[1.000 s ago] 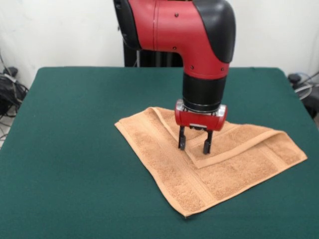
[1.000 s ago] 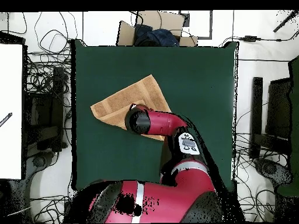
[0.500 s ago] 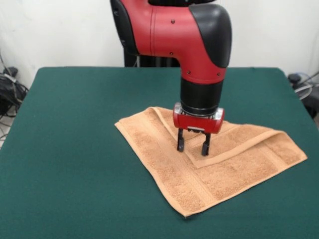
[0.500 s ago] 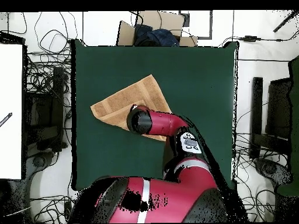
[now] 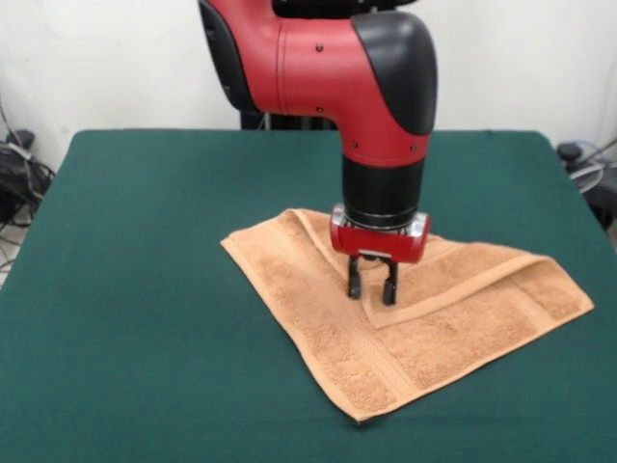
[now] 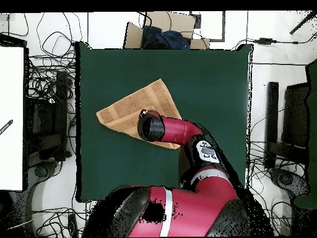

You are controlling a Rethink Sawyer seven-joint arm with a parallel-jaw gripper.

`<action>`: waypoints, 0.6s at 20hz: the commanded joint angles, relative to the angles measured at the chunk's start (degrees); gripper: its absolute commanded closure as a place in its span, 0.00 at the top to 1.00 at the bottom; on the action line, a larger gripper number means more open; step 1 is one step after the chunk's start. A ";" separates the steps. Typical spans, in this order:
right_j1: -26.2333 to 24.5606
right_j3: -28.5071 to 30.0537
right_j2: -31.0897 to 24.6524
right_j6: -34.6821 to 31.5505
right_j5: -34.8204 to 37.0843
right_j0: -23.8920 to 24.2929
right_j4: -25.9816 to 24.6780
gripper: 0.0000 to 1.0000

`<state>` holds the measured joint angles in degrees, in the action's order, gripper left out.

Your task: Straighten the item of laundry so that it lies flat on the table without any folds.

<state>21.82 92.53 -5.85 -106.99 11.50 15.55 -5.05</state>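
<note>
The item of laundry (image 5: pixel 434 328), a light orange-tan towel, lies right of centre on the green table (image 5: pixel 145 289). One corner is folded over onto its middle, and that flap ends in a point. My gripper (image 5: pixel 372 292) stands upright with its tips down on the towel just behind the flap's point. The fingers (image 5: pixel 354 282) are drawn partly together, and towel still shows between them. In the overhead view the towel (image 6: pixel 133 105) shows as a rough triangle on the table (image 6: pixel 210 80), and my arm hides the gripper and the towel's near corner.
A cardboard box (image 6: pixel 164 31) sits beyond the table's far edge in the overhead view. Cables (image 6: pixel 49 93) lie along the left side by a white panel (image 6: pixel 12 118). Bare green cloth surrounds the towel on every side.
The gripper's fingers have drawn closer together on the towel, and the gripper has sunk a little. The arm has shifted slightly to the left in the front view. The towel has not moved.
</note>
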 commanded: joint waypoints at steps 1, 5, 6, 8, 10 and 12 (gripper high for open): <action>-5.43 -1.93 -4.24 -6.39 -3.96 0.07 -0.35 0.00; -5.31 -2.10 -3.33 -6.92 -4.34 -0.63 -0.36 0.00; -5.26 -2.16 -3.08 -7.00 -4.36 -0.82 -0.36 0.00; -4.82 -2.34 -2.14 -7.12 -3.84 -1.55 -0.33 0.00; -3.84 -1.73 -1.39 -7.81 -3.85 -1.98 -0.08 0.00; -1.78 -0.82 -0.72 -8.09 -4.35 -2.17 -0.38 0.00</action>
<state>21.93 92.38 -5.99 -106.99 11.54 15.33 -5.11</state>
